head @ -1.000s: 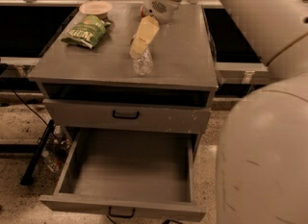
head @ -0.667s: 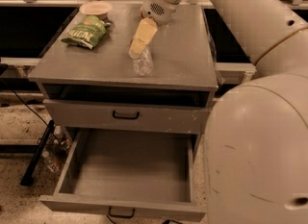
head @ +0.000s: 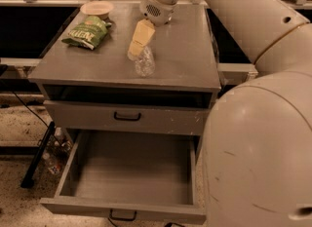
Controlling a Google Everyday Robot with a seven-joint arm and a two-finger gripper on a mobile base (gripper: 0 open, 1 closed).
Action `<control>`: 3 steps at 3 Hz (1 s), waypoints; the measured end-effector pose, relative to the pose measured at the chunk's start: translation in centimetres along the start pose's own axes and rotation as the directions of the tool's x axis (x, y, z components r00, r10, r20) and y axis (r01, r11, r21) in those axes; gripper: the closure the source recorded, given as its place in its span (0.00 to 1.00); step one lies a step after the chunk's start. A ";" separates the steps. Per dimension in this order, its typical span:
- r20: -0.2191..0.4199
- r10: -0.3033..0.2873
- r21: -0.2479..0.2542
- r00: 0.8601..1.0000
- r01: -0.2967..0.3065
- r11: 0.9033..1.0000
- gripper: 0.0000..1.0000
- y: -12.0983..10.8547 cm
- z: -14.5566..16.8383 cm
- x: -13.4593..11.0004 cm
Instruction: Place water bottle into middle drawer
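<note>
The water bottle [head: 145, 63] is small, clear and crinkled, and lies on the grey cabinet top [head: 185, 60] near its front middle. My gripper [head: 138, 42] hangs from the white arm just behind the bottle and slightly to its left, pointing down at it, its tip at the bottle's far end. The middle drawer [head: 68, 165] is pulled open below, a wide grey tray with a bare floor and a black loop handle [head: 122, 215]. Nothing lies in it.
A green chip bag [head: 86, 32] and a shallow bowl [head: 96, 9] sit at the back left of the cabinet top. A closed drawer front with a black handle [head: 127, 117] is above the open drawer. My arm's white body [head: 258, 153] fills the right side. Small bottles [head: 52, 162] lie on the floor at left.
My arm's white body has swung further into view at the right. The gripper has shifted slightly left, staying at the bottle. The bottle has not moved.
</note>
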State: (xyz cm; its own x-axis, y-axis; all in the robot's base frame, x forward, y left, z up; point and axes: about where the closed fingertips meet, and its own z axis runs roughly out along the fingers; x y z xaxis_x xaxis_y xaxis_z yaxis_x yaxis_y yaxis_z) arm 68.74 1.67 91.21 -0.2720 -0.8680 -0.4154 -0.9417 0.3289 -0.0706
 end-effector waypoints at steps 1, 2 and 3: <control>-0.065 0.038 0.052 0.997 -0.035 0.998 0.00 -0.3 0.7 -0.1; -0.104 0.060 0.075 0.993 -0.053 0.996 0.00 -0.5 1.3 -0.2; -0.104 0.061 0.075 0.993 -0.053 0.996 0.00 -0.5 1.4 -0.2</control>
State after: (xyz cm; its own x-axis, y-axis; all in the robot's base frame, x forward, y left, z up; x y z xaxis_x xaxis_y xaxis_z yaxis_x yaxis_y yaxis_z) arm 69.54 2.20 90.11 -0.3478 -0.8804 -0.3224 -0.9084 0.4015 -0.1167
